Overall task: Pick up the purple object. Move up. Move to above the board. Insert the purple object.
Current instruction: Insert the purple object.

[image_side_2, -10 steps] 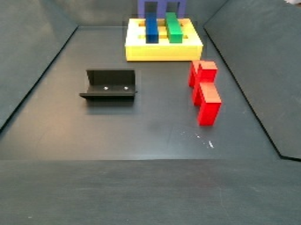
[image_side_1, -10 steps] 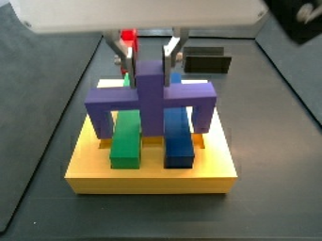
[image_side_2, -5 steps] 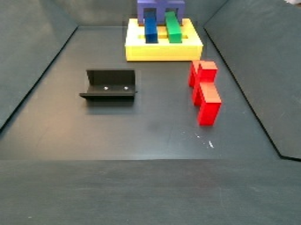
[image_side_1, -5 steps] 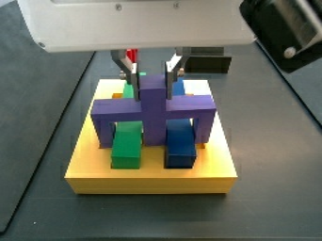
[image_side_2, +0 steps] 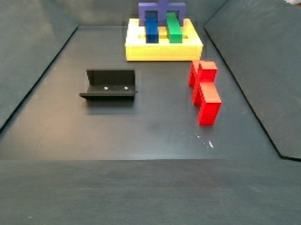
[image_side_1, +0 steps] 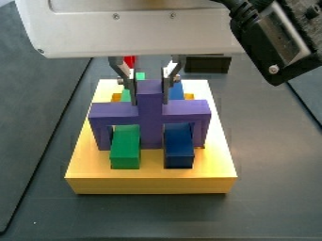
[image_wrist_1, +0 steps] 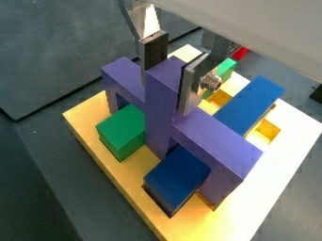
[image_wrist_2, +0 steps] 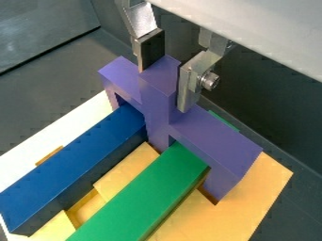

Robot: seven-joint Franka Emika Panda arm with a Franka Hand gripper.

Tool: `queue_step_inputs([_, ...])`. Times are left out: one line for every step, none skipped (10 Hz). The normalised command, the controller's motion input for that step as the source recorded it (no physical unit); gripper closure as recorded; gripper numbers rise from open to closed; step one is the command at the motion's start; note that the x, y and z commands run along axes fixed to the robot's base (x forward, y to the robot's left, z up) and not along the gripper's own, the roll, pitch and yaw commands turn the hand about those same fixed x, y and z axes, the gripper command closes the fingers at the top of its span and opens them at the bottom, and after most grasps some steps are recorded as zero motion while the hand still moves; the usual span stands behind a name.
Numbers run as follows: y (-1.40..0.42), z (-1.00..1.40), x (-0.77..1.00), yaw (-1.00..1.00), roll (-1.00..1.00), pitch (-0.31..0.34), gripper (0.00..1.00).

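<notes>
Gripper: the gripper is seen above the board, its two silver fingers clamped on the central post of the purple object; it also shows in another wrist view and a side view.
Purple object: held upright over one end of the board, with its wide bar spanning across the green bar and the blue bar and a leg down on each outer side; whether the legs are fully seated in the slots cannot be told. It is also seen from afar in a side view.
Board: a yellow slab lying flat on the dark floor, at the far end of the floor in a side view.
Green bar: laid lengthwise on the board, passing under the purple bar.
Blue bar: laid beside the green bar, parallel to it, also under the purple bar.
Red block: standing on the floor, near the board but apart from it.
Black box: a small open box on the floor, well apart from the board.
</notes>
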Motion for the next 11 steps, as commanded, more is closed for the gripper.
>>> queue_step_inputs([-0.05,-0.34,0.05,-0.22,0.0,-0.064,1.0])
queue_step_inputs([-0.02,-0.33,0.11,-0.18,0.02,-0.021,1.0])
queue_step_inputs([0.0,-0.31,0.21,-0.08,0.11,0.0,1.0])
queue_step_inputs([0.0,-0.27,0.26,0.0,0.16,0.0,1.0])
queue_step_inputs([0.0,-0.15,0.17,0.03,0.18,0.007,1.0])
queue_step_inputs([0.0,-0.01,0.11,0.21,0.22,0.004,1.0])
queue_step_inputs([-0.03,0.0,0.0,0.32,0.26,0.0,1.0])
queue_step_inputs([-0.06,0.0,0.0,0.38,0.27,0.0,1.0])
queue_step_inputs([-0.06,0.0,0.0,0.35,0.31,0.0,1.0])
queue_step_inputs([-0.12,0.04,0.02,0.1,0.36,0.034,1.0])
queue_step_inputs([-0.07,-0.04,0.06,-0.05,0.3,0.003,1.0])
